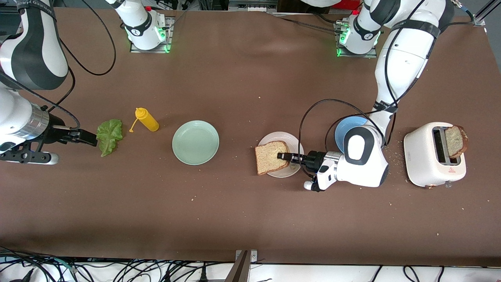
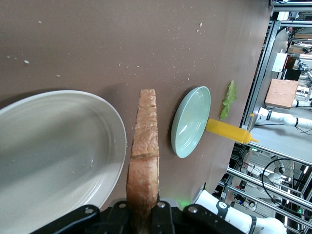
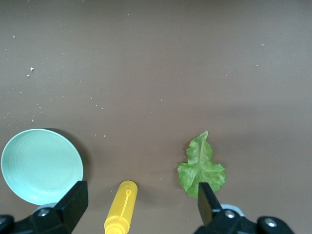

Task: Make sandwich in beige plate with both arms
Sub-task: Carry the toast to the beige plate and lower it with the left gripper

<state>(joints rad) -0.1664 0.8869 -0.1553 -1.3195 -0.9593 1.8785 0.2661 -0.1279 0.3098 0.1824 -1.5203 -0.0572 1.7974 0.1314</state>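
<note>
Two toast slices (image 1: 270,157), three plates

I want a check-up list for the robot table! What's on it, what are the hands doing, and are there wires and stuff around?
Surface: brown table, scattered crumbs.
Job's things: toast slice held over beige plate; second slice in toaster; lettuce leaf lying toward the right arm's end.
Clutter: mustard bottle, green plate, blue plate.
Grippers: left gripper shut on toast slice; right gripper open at the lettuce leaf.
Cables: black cable looping on the left arm; more along the table's near edge.
Surroundings: metal frames, another table.
</note>
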